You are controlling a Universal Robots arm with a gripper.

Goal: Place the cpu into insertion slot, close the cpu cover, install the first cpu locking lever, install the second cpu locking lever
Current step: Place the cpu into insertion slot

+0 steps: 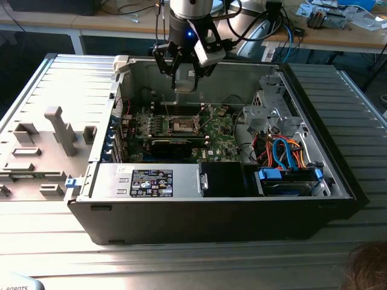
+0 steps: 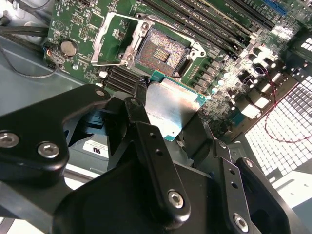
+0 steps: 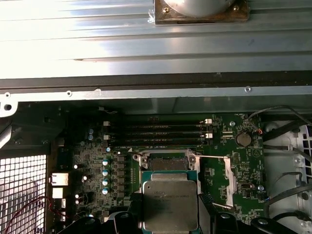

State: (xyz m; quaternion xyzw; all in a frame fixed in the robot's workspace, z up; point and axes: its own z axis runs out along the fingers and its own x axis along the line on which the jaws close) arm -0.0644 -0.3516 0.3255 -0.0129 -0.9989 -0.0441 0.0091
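Cpu (image 2: 170,109) pinched between my closed fingers (image 2: 151,146), above the open insertion slot (image 1: 183,125) at six o'clock from my gripper (image 1: 183,83) in the exterior view. A tilted or offset descent could damage the slot.

Here we go: the open black metal computer case (image 1: 211,220) lies on the ribbed grey metal desk (image 1: 181,266), with the green motherboard (image 1: 221,136) flat inside. The claw (image 1: 183,77) grips the small silvery square cpu (image 1: 185,84) above the board, near the square metal-rimmed insertion slot (image 1: 183,125) and not in it. In the second wrist view, the thin silvery frame-shaped cpu cover (image 2: 99,44) lies swung open just beside the slot.
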